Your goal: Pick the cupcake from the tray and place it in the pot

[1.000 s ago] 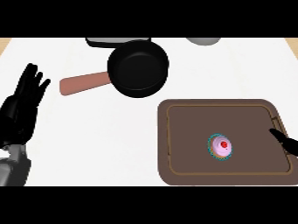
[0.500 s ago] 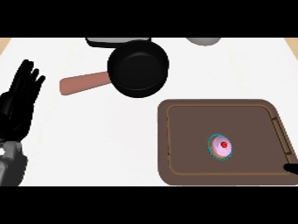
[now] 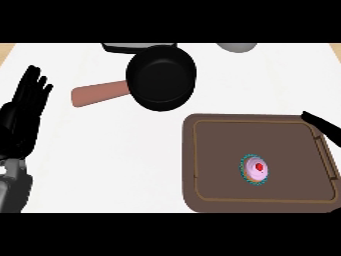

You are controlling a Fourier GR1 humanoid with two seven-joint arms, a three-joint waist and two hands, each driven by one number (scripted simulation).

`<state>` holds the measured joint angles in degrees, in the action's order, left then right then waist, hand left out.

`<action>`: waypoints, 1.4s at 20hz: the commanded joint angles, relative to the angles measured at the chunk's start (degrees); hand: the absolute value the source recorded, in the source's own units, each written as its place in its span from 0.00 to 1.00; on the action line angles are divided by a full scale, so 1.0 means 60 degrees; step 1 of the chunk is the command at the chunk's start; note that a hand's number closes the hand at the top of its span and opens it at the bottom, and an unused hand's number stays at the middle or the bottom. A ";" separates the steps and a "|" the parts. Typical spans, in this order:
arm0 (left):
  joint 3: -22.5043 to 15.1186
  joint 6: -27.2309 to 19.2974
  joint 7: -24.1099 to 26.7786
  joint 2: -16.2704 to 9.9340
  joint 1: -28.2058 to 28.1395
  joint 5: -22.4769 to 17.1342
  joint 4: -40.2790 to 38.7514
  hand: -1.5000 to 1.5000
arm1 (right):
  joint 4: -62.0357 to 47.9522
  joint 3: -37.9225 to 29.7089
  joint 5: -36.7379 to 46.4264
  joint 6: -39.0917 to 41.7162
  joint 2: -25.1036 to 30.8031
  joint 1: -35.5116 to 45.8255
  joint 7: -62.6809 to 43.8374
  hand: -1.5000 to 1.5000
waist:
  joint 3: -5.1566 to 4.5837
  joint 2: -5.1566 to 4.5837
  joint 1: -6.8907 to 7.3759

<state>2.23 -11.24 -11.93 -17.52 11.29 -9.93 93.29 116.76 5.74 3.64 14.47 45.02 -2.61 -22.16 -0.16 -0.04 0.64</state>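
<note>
Now right hand (image 3: pixel 335 134) over tray (image 3: pixel 225 131)

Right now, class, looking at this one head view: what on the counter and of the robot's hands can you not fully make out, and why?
- Right hand: mostly cut off by the view's right edge; only dark fingers show over the tray.
- Grey object: cut by the top band; unidentifiable.
- Dark object: partly hidden behind the pot.
- Cupcake: too small for detail.
- Left hand: open, resting at the left.

One cupcake (image 3: pixel 256 169), one brown tray (image 3: pixel 210 150), one black pot (image 3: pixel 160 77), one grey bowl (image 3: pixel 237 47) and two robot hands: left (image 3: pixel 19 117), right (image 3: pixel 334 133).
</note>
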 commanded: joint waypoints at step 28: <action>0.0455 0.0385 0.0554 0.1021 0.0110 0.0989 -0.0651 0.50 | -0.1869 0.2001 0.4514 0.1235 -0.3792 0.0716 -0.1473 0.00 | 0.0028 0.0004 -0.0130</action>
<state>5.67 -8.31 -11.15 -13.28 10.74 -5.81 92.65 108.15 16.52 26.35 22.92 23.79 3.39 -34.80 0.00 0.01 -0.03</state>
